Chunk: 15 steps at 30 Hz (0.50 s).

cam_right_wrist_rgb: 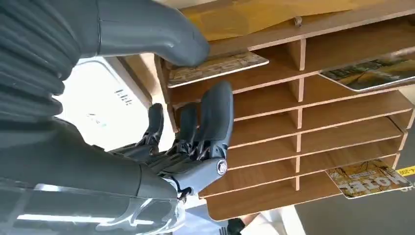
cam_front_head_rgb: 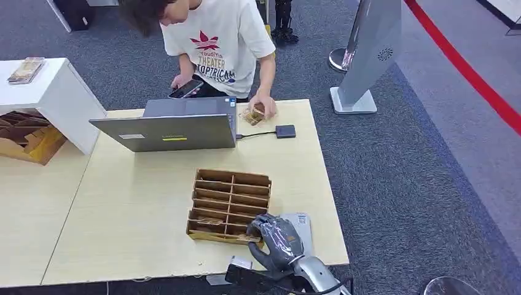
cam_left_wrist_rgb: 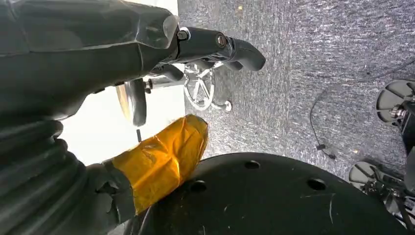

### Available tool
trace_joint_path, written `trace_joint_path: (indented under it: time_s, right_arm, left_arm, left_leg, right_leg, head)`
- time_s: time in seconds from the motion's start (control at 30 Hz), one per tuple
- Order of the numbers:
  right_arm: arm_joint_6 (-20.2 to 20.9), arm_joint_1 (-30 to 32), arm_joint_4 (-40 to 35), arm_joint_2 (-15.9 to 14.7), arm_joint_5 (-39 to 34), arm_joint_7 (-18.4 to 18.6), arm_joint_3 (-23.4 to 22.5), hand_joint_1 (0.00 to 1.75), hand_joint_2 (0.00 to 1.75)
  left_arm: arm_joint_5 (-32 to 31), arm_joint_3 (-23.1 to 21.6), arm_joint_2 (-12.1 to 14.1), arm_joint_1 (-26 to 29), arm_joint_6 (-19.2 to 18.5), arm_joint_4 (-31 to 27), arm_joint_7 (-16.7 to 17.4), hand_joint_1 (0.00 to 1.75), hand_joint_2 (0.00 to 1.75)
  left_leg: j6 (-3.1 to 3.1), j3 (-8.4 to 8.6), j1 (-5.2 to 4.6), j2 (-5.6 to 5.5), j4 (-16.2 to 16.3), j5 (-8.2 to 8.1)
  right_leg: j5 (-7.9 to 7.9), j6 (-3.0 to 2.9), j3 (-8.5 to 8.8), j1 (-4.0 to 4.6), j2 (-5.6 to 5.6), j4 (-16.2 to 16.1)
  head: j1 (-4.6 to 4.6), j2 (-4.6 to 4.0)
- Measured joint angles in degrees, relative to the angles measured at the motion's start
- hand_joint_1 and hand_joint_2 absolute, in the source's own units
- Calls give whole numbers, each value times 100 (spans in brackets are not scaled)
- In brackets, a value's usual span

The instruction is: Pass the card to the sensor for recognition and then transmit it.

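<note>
A wooden card rack (cam_front_head_rgb: 229,206) stands near the table's front edge. My right hand (cam_front_head_rgb: 274,239) is at its near right corner. In the right wrist view the thumb (cam_right_wrist_rgb: 161,34) presses on a patterned card (cam_right_wrist_rgb: 220,67) that sticks out of a slot, with the darker fingers (cam_right_wrist_rgb: 215,115) curled under it, so the card is pinched. A small dark sensor box (cam_front_head_rgb: 285,131) lies at the far side of the table, cabled to the laptop (cam_front_head_rgb: 172,126). My left hand (cam_left_wrist_rgb: 147,73) hangs beside the table over the carpet, fingers apart and holding nothing.
A person stands behind the table with a phone in one hand and the other hand (cam_front_head_rgb: 263,107) resting on a card by the laptop. More cards (cam_right_wrist_rgb: 372,73) lie in other rack slots. A white pad (cam_front_head_rgb: 302,225) lies beside my right hand. A white stand (cam_front_head_rgb: 52,92) is at the left.
</note>
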Motion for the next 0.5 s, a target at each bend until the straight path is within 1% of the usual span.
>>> trace_joint_path:
  time_s: [0.03,0.07,0.5]
  right_arm:
    - [-2,-1,7,0,0,2,-2,173,175]
    - [-2,-3,7,0,0,2,-9,175,175]
    - [5,13,22,13,13,48,-68,175,175]
  left_arm:
    - [0,2,0,0,-2,0,0,0,175]
    - [0,4,0,0,-4,0,0,0,175]
    - [0,136,-11,5,-13,0,0,0,175]
  left_leg:
    - [0,0,0,0,0,0]
    - [0,0,0,0,0,0]
    - [0,1,0,0,0,0]
  right_leg:
    - [0,0,0,0,0,0]
    - [0,0,0,0,0,0]
    - [0,0,0,0,0,0]
  head:
    - [0,0]
    - [0,0]
    - [0,0]
